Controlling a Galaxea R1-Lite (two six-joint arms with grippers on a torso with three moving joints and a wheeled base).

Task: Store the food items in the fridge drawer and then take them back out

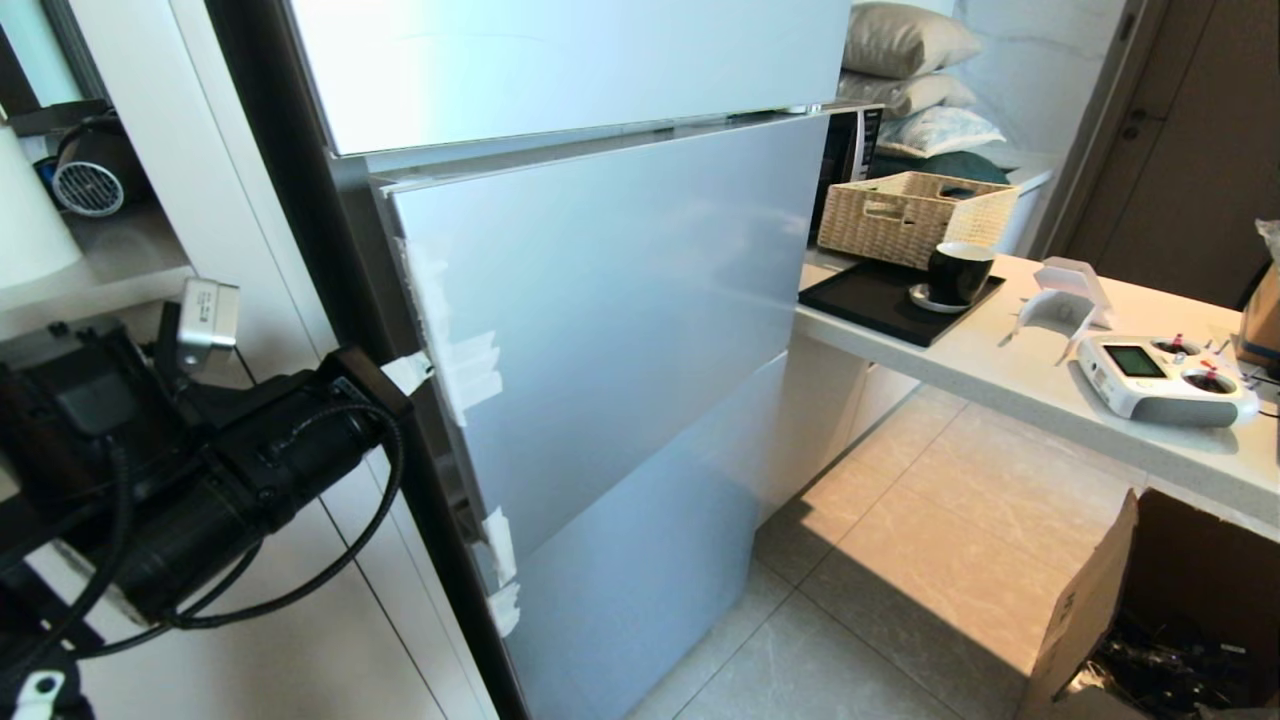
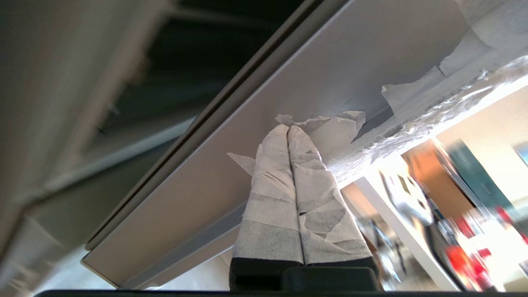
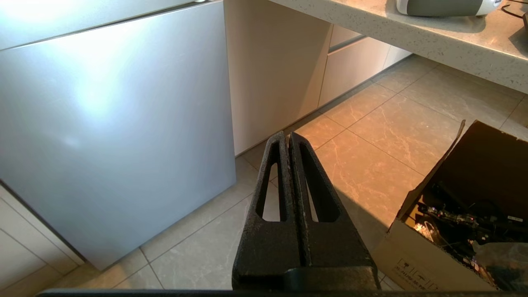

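Note:
The food items are hidden; the grey fridge [image 1: 620, 320] shows its door fronts and part of its dark inside. The middle door [image 2: 288, 78] stands slightly ajar, with torn white tape patches [image 1: 455, 365] along its left edge. My left gripper [image 1: 412, 372], its fingers wrapped in white tape, is shut with nothing between them. Its tips [image 2: 288, 128] rest at that taped door edge. My right gripper [image 3: 287, 135] is shut and empty, hanging over the floor tiles in front of the lower fridge door [image 3: 111, 123].
White cabinets [image 1: 300, 600] stand left of the fridge. On the right, a counter [image 1: 1010, 375] holds a wicker basket [image 1: 900, 215], a black cup [image 1: 958, 272] on a tray and a white remote controller [image 1: 1165, 380]. An open cardboard box [image 1: 1160, 620] sits on the floor.

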